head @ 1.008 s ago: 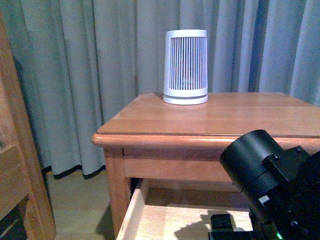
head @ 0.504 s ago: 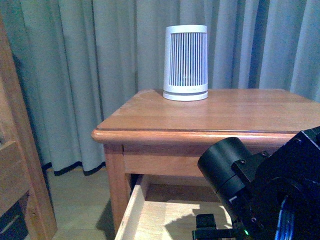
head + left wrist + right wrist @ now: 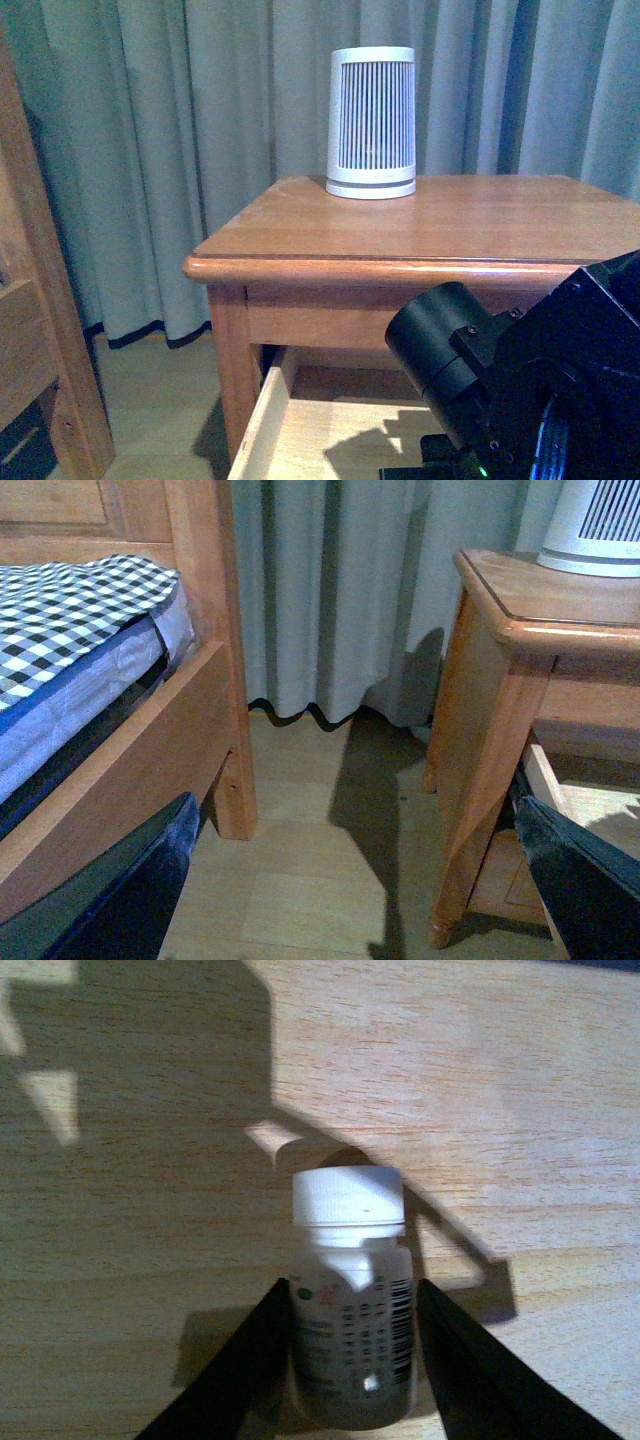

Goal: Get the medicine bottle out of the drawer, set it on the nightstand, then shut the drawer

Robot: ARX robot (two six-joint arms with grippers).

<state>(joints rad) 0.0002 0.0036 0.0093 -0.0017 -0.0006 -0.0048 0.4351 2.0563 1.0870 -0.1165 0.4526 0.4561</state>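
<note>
The medicine bottle [image 3: 348,1200], white with a white cap and a printed label, sits between the fingers of my right gripper [image 3: 351,1295], which is shut on its body. Under it lies the pale wood floor of the drawer [image 3: 520,1100]. From the front, the drawer [image 3: 258,425] stands pulled out below the nightstand [image 3: 420,225], and my right arm [image 3: 520,390] reaches down into it, hiding the bottle. My left gripper [image 3: 355,900] is open with nothing in it, over the floor beside the nightstand [image 3: 500,730].
A large white ribbed cylinder [image 3: 371,122] stands at the back of the nightstand top. Grey curtains [image 3: 150,150] hang behind. A wooden bed frame post [image 3: 215,650] and a checked mattress [image 3: 60,610] lie to the left, with bare floor [image 3: 310,880] between.
In the front view my right arm has shifted to the left and a little lower over the open drawer. The cylinder and nightstand stay put.
</note>
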